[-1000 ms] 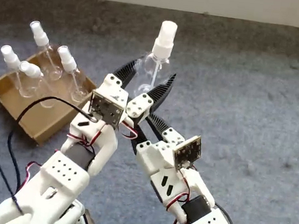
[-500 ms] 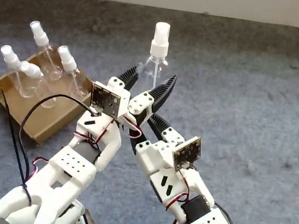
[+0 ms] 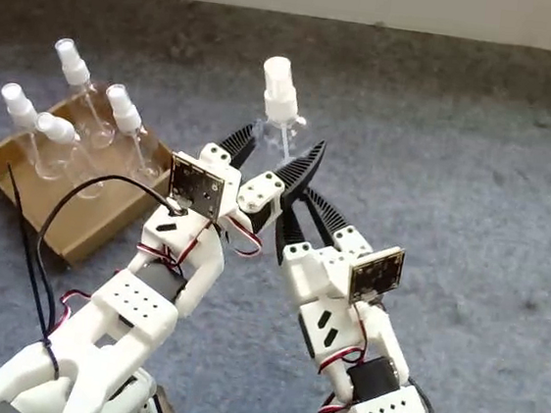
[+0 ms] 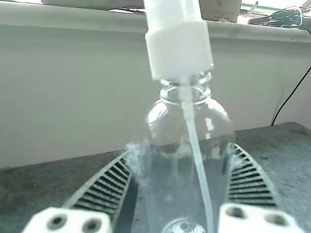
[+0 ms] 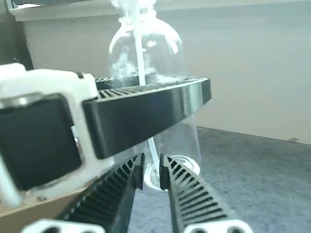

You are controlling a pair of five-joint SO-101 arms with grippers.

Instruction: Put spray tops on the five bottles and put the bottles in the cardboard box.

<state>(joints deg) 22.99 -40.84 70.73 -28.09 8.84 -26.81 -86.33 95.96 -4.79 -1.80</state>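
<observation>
The left claw [image 3: 280, 148] still clamped the clear plastic bottle with white spray top [image 3: 279, 90], which had tilted away from the right claw [image 5: 151, 169]. That claw, slightly parted and empty, had drawn aside.

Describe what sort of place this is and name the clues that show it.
Probably an indoor robotics work table: grey carpet-like covering, a pale wall behind, white robot arms, and a cardboard box holding spray bottles.

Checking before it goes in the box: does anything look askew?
Yes. The bottle in the left gripper leans toward the cardboard box rather than standing upright, and its spray top is tipped the same way.
</observation>
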